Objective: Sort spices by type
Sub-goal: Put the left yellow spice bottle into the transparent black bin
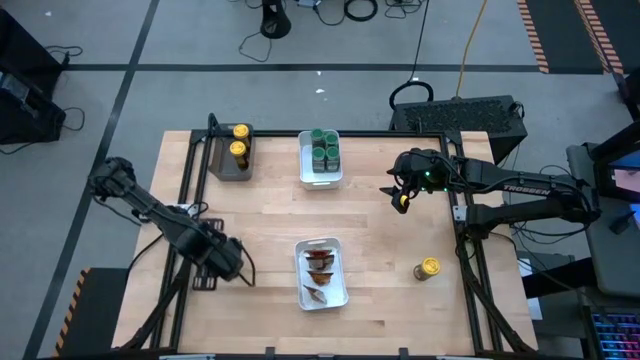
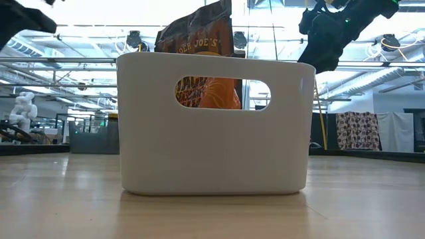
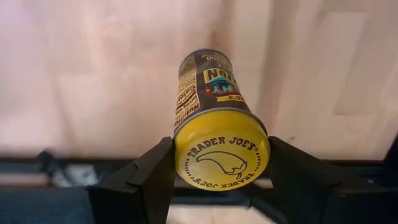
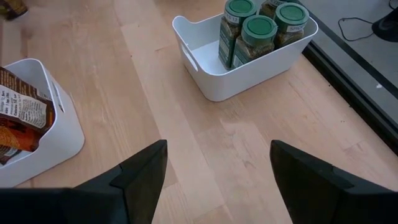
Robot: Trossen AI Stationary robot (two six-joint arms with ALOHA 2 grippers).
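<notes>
My left gripper (image 1: 225, 258) hangs over the table's near left part, shut on a yellow-lidded jar (image 3: 214, 106), which the gripper hides in the high view. Over the table's right half, my right gripper (image 4: 217, 168) stands open with nothing between its fingers. Two yellow-lidded jars (image 1: 240, 141) stand in the dark grey tray (image 1: 222, 160) at the far left. Several green-lidded jars (image 4: 255, 31) stand in a white bin (image 1: 320, 176) at the far middle. Brown-orange packets (image 1: 320, 262) sit in the near white bin (image 1: 336, 296). One more yellow-lidded jar (image 1: 428, 268) stands on the table at the near right. My left gripper pinches the jar at its lid end (image 3: 180, 149) between its two fingers (image 3: 152, 177), one on each side of the yellow lid. The fingers come from above, pointing down. The jar hangs below them, a little tilted, its bottom toward the wood.
The near bin (image 2: 212, 126) fills the middle of the low view, with a packet (image 2: 199, 33) sticking out of its top. Bare wood lies between the bins and along the near left. A black frame runs along the table's edges (image 1: 180, 200).
</notes>
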